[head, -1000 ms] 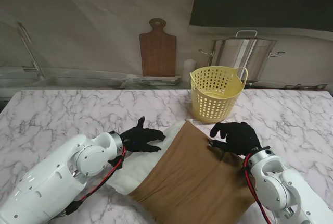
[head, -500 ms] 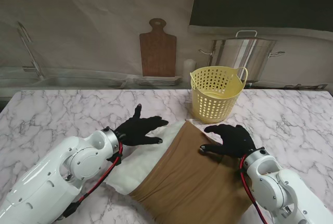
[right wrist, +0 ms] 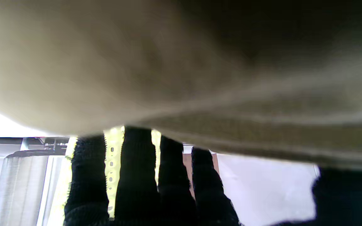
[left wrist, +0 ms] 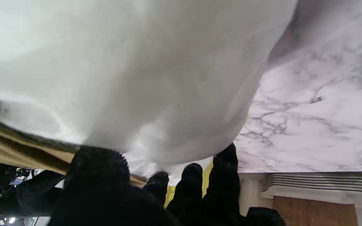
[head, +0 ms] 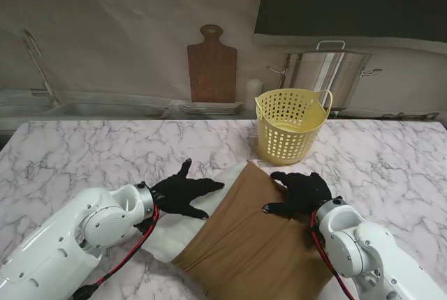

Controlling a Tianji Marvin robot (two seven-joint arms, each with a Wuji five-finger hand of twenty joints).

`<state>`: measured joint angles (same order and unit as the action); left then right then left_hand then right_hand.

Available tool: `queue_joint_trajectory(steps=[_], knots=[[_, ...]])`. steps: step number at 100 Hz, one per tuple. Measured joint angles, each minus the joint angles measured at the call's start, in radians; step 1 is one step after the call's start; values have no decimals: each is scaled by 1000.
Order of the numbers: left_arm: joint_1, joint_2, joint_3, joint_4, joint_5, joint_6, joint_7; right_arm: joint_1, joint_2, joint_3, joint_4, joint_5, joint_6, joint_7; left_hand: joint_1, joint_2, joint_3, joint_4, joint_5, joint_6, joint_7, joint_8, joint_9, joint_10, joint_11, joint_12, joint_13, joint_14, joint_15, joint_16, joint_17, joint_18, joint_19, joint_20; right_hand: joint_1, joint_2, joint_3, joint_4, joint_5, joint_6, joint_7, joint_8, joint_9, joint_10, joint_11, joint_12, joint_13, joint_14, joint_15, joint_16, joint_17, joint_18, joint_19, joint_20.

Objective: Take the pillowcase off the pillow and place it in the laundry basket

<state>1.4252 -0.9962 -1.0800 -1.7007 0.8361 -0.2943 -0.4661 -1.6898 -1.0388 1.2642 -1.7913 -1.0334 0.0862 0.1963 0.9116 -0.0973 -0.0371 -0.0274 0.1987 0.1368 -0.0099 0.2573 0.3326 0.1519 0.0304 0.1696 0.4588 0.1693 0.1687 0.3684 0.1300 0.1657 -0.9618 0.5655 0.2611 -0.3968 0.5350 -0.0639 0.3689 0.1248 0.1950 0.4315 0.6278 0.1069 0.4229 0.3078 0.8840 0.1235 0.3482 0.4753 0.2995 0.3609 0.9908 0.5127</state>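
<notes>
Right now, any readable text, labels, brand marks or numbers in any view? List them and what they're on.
None readable in any view.
Pillowcase, pillow, laundry basket: no print or tag visible.
Stock pot, cutting board: no markings seen.
Both wrist views: mostly close fabric and gloved fingers, no text.

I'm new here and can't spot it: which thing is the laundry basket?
Start at the marble table and look along its far edge, right of centre. The laundry basket stands there upright: pale yellow plastic, full of holes, in front of the steel stockpot.
</notes>
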Motion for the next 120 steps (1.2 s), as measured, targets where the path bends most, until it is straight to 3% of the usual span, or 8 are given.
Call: queue_joint_trajectory(steps=[16,22,25,36,72,86,103,120], knots=[[13,6,-5,25,-3,-8,-13,67,4,-67,34,3,6,26,18,0,2,-2,1,-24,-10,-27,0,-1,0,0,1,0,-6,-5,1,0,0,1,268,-70,-104,-17,59,-76,105,62,192,-74,211,131,159,-23,116,69,44,0,19,14],[12,9,1,36,-14,-10,-18,90,4,-88,54,3,-7,17,18,0,3,-2,1,-29,-11,-30,0,-3,-3,-12,1,-1,-8,-6,1,0,0,1,295,-133,-22,-73,163,-126,198,70,296,-85,267,174,221,-26,189,89,66,0,19,13],[10,11,6,41,-24,-10,-21,100,4,-97,67,3,-18,0,18,0,3,-2,2,-29,-12,-30,0,-3,-3,-12,1,-1,-8,-7,1,0,0,1,297,-149,35,-105,198,-148,304,13,343,-87,301,200,246,-27,216,98,73,0,19,3],[-3,14,22,58,-55,-4,-32,113,0,-108,102,24,-65,-80,18,0,14,-2,35,-28,-12,-30,0,1,-1,-12,1,-1,-9,-7,11,0,0,1,323,-169,109,-147,305,-217,559,-72,413,-87,390,293,285,-28,282,122,87,0,19,-13],[-20,11,27,60,-28,30,-19,92,-5,-76,106,20,-212,-145,-18,-9,-2,-4,76,-50,24,-27,2,-1,9,10,-5,-1,5,0,10,0,0,2,374,-166,168,-150,341,-220,603,-32,424,-84,422,364,285,-29,313,137,118,-1,31,-13],[4,-2,-8,34,79,23,90,93,-3,-82,106,19,-220,-144,7,-15,-3,-6,104,-58,51,-10,2,-1,10,11,-7,-1,-2,1,10,0,0,2,375,-156,171,-150,350,-220,604,-29,426,-84,430,365,285,-29,321,139,119,-1,31,-13],[21,-11,-38,-8,75,66,105,96,-3,-91,109,21,-229,-154,110,42,0,-6,104,-49,51,-2,2,-1,10,11,-3,-1,1,1,10,0,0,2,375,-156,171,-150,350,-224,618,-18,435,-84,430,365,285,-29,321,139,120,-2,31,-19],[-54,-13,34,38,12,103,164,102,-4,-98,114,22,-230,-163,132,48,1,-6,93,-95,47,-2,2,0,10,11,-7,1,4,1,10,2,0,2,375,-156,171,-150,350,-229,627,-17,435,-84,430,366,285,-29,321,139,120,-2,31,-23]])
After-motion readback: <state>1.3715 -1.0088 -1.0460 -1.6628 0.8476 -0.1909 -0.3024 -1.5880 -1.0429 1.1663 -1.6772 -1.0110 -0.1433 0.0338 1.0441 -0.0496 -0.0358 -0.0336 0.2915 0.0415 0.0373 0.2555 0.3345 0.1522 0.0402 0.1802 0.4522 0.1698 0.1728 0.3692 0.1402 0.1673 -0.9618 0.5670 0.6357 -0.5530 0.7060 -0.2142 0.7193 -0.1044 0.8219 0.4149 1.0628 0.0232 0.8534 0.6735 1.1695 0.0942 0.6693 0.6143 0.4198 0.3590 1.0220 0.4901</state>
